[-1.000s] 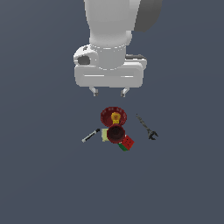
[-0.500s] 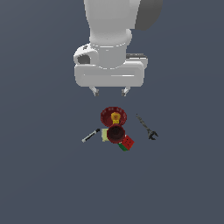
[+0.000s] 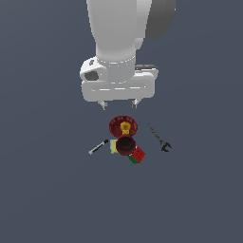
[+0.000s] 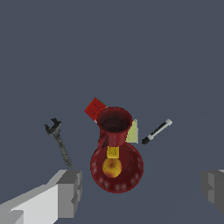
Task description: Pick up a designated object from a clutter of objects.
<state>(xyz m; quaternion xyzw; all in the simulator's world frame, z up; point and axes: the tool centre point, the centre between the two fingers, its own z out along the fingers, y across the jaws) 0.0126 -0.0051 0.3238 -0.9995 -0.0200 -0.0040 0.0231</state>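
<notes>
Wherever you look, the table (image 3: 42, 190) is one flat slate-blue surface with no edge or wall visible. Your hand (image 3: 118, 104) hangs above the clutter with its fingers (image 4: 70, 192) spread wide, holding nothing. Below it sits the red bowl (image 3: 123, 126) with a round yellow-orange thing and a small yellow block. The dark red mug (image 3: 126, 145) touches the bowl's rim. It hides most of the pale yellow pad (image 3: 114, 146), and the red-green cube (image 3: 137, 155) sits tight against it. You have the pen-like tool (image 3: 98, 147) near the pad and the dark wrench (image 3: 159, 138) apart on the exterior view's right.
</notes>
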